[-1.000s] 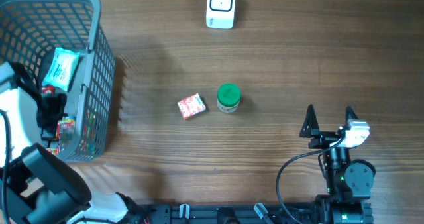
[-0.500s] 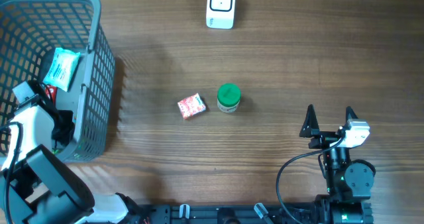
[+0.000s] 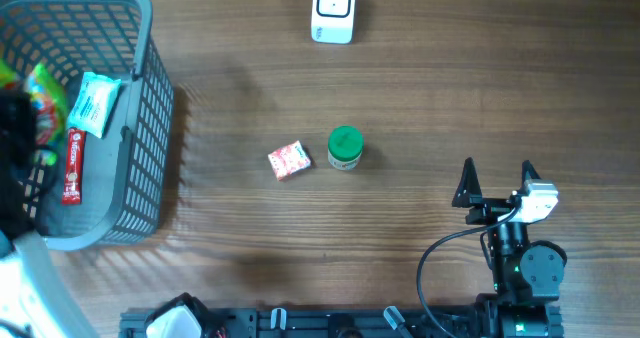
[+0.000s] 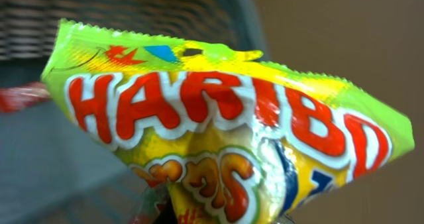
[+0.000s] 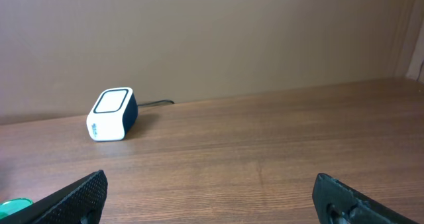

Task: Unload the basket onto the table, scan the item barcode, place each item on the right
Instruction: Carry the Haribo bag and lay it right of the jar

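Risen from basket (image 3: 140,128) at nine o'clock, left gripper (image 3: 22,128) clamps Haribo bag (image 4: 218,131), long axis crosswise, lettering upright; right gripper (image 3: 497,173) gapes.

The place looks like a mock shop checkout built on a robot test bench. A white barcode scanner (image 3: 333,10) with a cable stands on the wood-grain tabletop (image 3: 450,88), well ahead of the right hand (image 3: 497,165). Far to that hand's left is a grey plastic shopping basket (image 3: 140,108) with snack packets, and a Haribo bag (image 4: 218,138) fills the left wrist view. A red-and-white packet (image 3: 289,160) and a green-lidded jar (image 3: 345,147) sit ahead-left of the right hand. A plain beige wall (image 5: 232,32) and a black mounting rail (image 3: 350,323) suggest a lab.
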Controlling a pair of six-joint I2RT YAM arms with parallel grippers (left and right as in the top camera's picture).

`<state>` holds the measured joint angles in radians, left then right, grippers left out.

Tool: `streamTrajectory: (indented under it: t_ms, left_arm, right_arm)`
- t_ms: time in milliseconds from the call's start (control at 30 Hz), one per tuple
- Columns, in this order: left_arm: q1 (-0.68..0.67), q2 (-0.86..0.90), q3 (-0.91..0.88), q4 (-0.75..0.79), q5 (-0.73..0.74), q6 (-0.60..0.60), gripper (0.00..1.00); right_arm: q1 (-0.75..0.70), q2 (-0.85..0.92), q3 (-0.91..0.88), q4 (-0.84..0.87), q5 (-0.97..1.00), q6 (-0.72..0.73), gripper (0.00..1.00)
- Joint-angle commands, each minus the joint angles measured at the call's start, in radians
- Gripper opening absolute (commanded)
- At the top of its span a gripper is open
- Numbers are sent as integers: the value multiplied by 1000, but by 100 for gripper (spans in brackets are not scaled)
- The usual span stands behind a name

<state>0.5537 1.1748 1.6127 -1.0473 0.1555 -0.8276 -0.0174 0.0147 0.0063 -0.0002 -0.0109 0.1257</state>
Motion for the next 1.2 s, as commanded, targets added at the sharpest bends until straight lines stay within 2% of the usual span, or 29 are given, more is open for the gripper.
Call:
streamTrajectory:
  t_ms: [0,100,200,267,333,533,700,900,1067,1167]
  left_arm:
    - [-243,-32,10,7,108,13,4]
    - [-511,16,8,11,15,13,4]
    - [-808,145,8,68,-110,16,4]
    - [-977,280,8,174,-118,73,4]
    - [-1068,387,8,262,-120,88,4]
    - [-1244,690,8,490,-89,88,4]
    - [-1321,815,8,591,-86,117,4]
    - [-1364,909,8,578,-79,76,4]
    - [-1434,965,8,575,-68,87,6]
    - [-1444,965,8,566,-91,91,20]
  right_arm:
    - [5,-5,-1,3,-12,-14,100]
    - [5,-5,-1,3,-12,-14,100]
    - [5,-5,-1,3,-12,-14,100]
    - [5,-5,-1,3,-12,-15,100]
    - [5,-5,-1,3,-12,-14,100]
    - [5,-5,-1,3,-12,-14,100]
    - [5,-5,-1,3,-12,-14,100]
    - [5,-5,-1,3,-12,-14,100]
    - [5,-5,-1,3,-12,-14,100]
    - [5,-5,-1,3,-12,-14,100]
